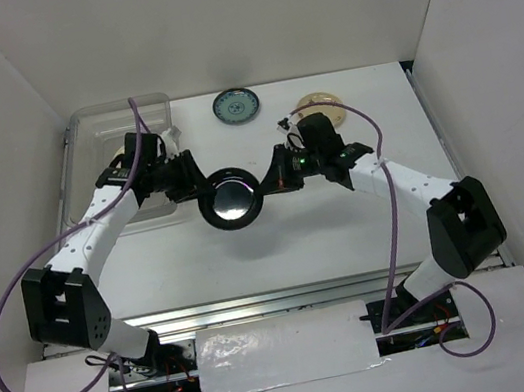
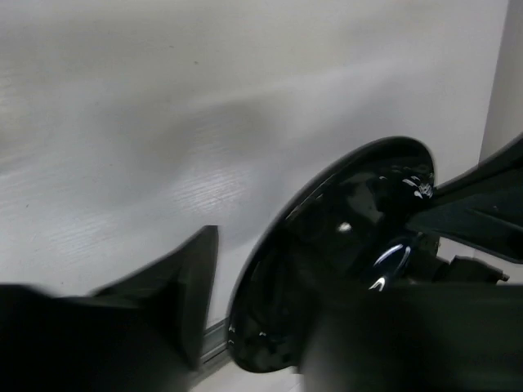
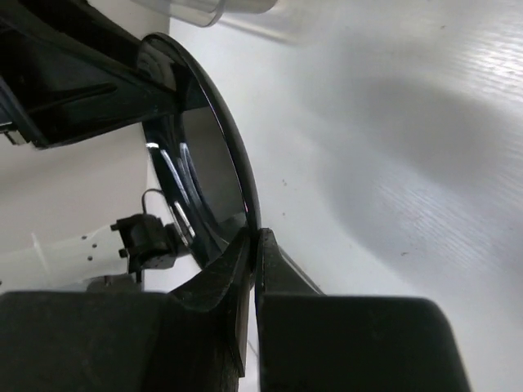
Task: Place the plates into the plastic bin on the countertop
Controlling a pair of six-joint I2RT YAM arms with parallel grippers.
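Observation:
A black plate [image 1: 230, 199] hangs above the middle of the white countertop [image 1: 350, 231], between both grippers. My right gripper [image 1: 262, 184] is shut on its right rim; in the right wrist view the gripper [image 3: 255, 237] pinches the thin edge of the plate [image 3: 204, 163]. My left gripper [image 1: 195, 192] is at the plate's left rim. In the left wrist view that gripper [image 2: 270, 310] straddles the plate [image 2: 343, 245] with its jaws apart and a gap beside the left finger [image 2: 192, 278]. The clear plastic bin [image 1: 117, 120] stands at the back left, behind the left arm.
A blue-patterned plate [image 1: 234, 106] lies at the back centre. A cream plate [image 1: 318, 101] lies at the back right, partly hidden by the right arm. White walls close in on both sides. The bin's rim [image 3: 196, 10] shows in the right wrist view.

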